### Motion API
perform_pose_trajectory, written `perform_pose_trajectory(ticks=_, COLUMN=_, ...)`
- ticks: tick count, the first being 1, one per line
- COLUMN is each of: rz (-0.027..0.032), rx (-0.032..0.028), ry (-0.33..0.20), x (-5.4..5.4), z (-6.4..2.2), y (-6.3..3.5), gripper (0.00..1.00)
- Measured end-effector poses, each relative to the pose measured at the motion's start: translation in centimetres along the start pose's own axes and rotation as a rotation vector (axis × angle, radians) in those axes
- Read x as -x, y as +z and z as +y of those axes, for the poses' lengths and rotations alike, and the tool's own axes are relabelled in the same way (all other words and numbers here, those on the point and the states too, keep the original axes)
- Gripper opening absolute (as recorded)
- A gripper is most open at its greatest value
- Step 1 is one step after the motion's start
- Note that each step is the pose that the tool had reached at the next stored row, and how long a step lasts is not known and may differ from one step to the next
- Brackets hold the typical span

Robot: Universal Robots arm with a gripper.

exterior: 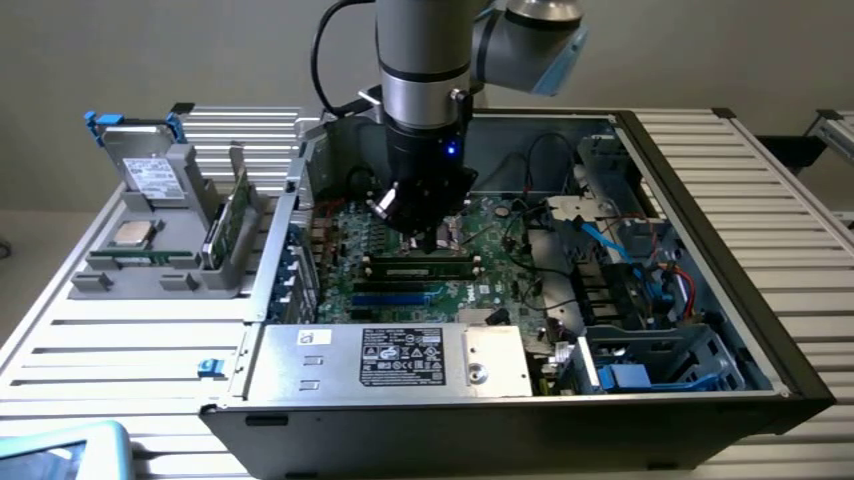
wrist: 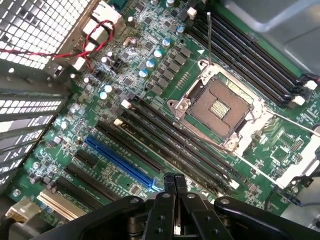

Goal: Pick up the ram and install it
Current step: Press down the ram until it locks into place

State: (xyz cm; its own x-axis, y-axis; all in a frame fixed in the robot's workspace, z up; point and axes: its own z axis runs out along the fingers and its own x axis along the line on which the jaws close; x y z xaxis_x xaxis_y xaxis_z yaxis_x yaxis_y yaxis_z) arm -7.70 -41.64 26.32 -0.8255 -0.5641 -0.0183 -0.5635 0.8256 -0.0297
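In the exterior view my gripper (exterior: 424,240) hangs inside the open computer case, low over the green motherboard (exterior: 507,250). Its fingers are shut together with nothing between them, as the wrist view shows at the gripper (wrist: 175,181). Just in front of the fingertips a long narrow green ram (exterior: 424,266) with dark chips stands in the memory slots. In the wrist view the black memory slots (wrist: 190,150) run under the fingertips, and I cannot tell the stick apart from them there. Another green stick (exterior: 230,228) stands in the grey holder to the exterior view's left.
The empty processor socket (wrist: 217,107) with its metal frame lies beside the slots. A blue expansion slot (wrist: 120,162) runs parallel. The power supply (exterior: 400,355) fills the case front, and cables and drive cages (exterior: 641,300) crowd the exterior view's right. A silver processor chip (exterior: 131,233) rests in the holder.
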Motion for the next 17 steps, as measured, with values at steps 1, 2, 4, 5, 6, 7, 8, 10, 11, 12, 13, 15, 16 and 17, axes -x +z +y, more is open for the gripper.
perform_pose_trajectory(ticks=1, rz=0.0004, rx=-0.0003, ry=0.016, x=0.00, z=0.00, y=0.00, gripper=0.11)
perform_pose_trajectory(ticks=2, rz=0.0009, rx=-0.0006, ry=0.032, x=0.00, z=0.00, y=0.00, gripper=0.11)
perform_pose_trajectory(ticks=4, rz=0.0019, rx=-0.0012, ry=0.064, x=0.00, z=0.00, y=0.00, gripper=0.11)
perform_pose_trajectory(ticks=5, rz=0.0024, rx=-0.0015, ry=0.080, x=0.00, z=0.00, y=0.00, gripper=0.11)
perform_pose_trajectory(ticks=6, rz=0.0029, rx=-0.0018, ry=0.096, x=0.00, z=0.00, y=0.00, gripper=0.11)
perform_pose_trajectory(ticks=7, rz=0.0033, rx=-0.0020, ry=0.112, x=0.00, z=0.00, y=0.00, gripper=0.11)
perform_pose_trajectory(ticks=8, rz=0.0037, rx=-0.0023, ry=0.127, x=0.00, z=0.00, y=0.00, gripper=0.11)
perform_pose_trajectory(ticks=10, rz=0.0047, rx=-0.0030, ry=0.160, x=0.00, z=0.00, y=0.00, gripper=0.11)
perform_pose_trajectory(ticks=11, rz=0.0052, rx=-0.0032, ry=0.176, x=0.00, z=0.00, y=0.00, gripper=0.11)
perform_pose_trajectory(ticks=12, rz=0.0057, rx=-0.0035, ry=0.192, x=0.00, z=0.00, y=0.00, gripper=0.11)
perform_pose_trajectory(ticks=13, rz=0.0061, rx=-0.0038, ry=0.208, x=0.00, z=0.00, y=0.00, gripper=0.11)
perform_pose_trajectory(ticks=15, rz=0.0071, rx=-0.0044, ry=0.239, x=0.00, z=0.00, y=0.00, gripper=0.11)
perform_pose_trajectory(ticks=16, rz=0.0075, rx=-0.0046, ry=0.255, x=0.00, z=0.00, y=0.00, gripper=0.11)
perform_pose_trajectory(ticks=17, rz=0.0080, rx=-0.0050, ry=0.272, x=0.00, z=0.00, y=0.00, gripper=0.11)
